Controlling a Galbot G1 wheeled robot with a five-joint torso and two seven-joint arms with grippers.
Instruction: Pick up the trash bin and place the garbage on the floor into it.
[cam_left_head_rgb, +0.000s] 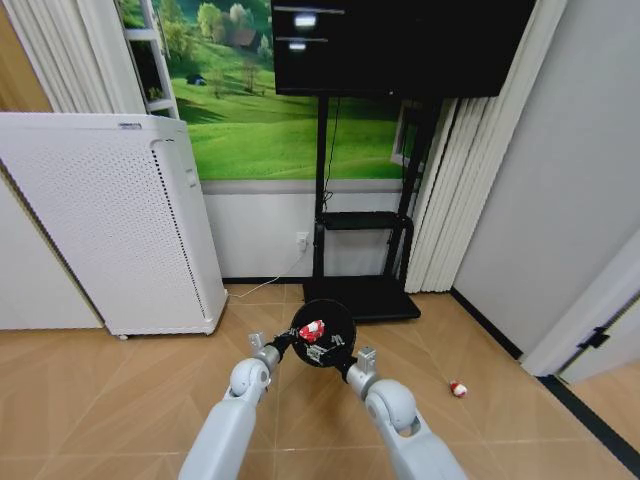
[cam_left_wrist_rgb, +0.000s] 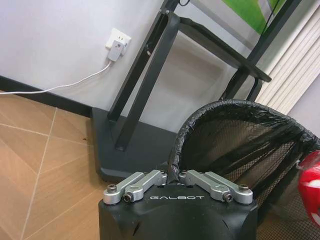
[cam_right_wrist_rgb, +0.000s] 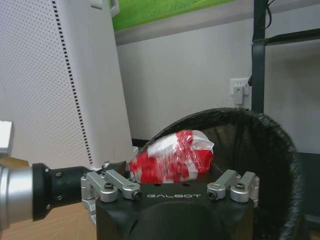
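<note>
Head view first: both arms reach forward over the tan tiled floor and meet at the trash bin, a small black round bin held up off the tiles in front of the black TV stand. Its open mouth tips back toward the camera. The left gripper sits at the bin's left rim and the right gripper at its near right edge. A crumpled red-and-white scrap shows at the mouth. A second red-and-white scrap lies on the floor well to the right. The white perforated appliance stands at the left against the wall.

Left wrist view: the left gripper has its fingers drawn together on the bin's mesh-lined rim, pinching the edge. The bin's mouth opens away from the wrist, its axis leaning. A red scrap peeks in at the edge.

Right wrist view: the right gripper is wide open, the crumpled scrap just beyond its fingers at the bin's rim. The scrap's long axis runs across the fingers. The left arm's wrist comes in from the side.
</note>
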